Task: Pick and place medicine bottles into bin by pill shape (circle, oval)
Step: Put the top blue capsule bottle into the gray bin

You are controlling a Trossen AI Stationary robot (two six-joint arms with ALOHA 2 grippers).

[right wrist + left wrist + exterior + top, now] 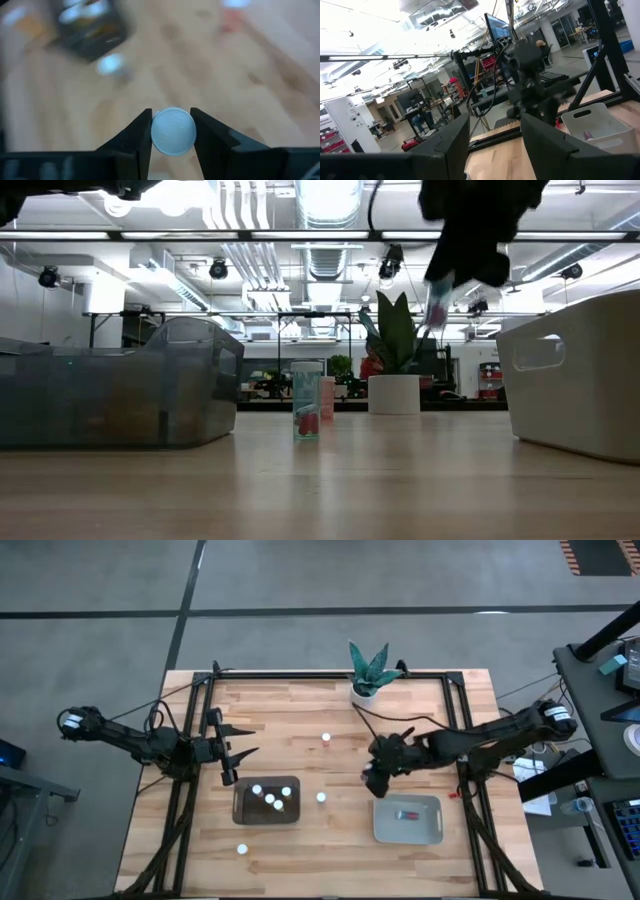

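Right up against the lens in the right wrist view, the right claw has its two dark fingers pinched on the ribbed white cap of a medicine bottle, one finger on each side of the cap's rim. From above, that claw hangs over the bench just beside the pale grey-green bin, at the corner nearest the dark bin, and the level view shows the bottle lifted well clear of the wood. My guess on handling: these are tiny, light, rigid plastic things, so weight is no issue, but the round cap is smooth enough to twist or squirt out if the squeeze is off-centre. Taking it across the cap's widest line, like here, looks like the sane spot, since the ribbing should add some bite. The pale bin already has one bottle lying in it. Further from that bin, the dark smoky bin holds a cluster of white caps, and loose bottles stand around on the wood, one between the two bins, one up toward the potted plant. The left claw waits beyond the dark bin with its fingers spread apart and empty.
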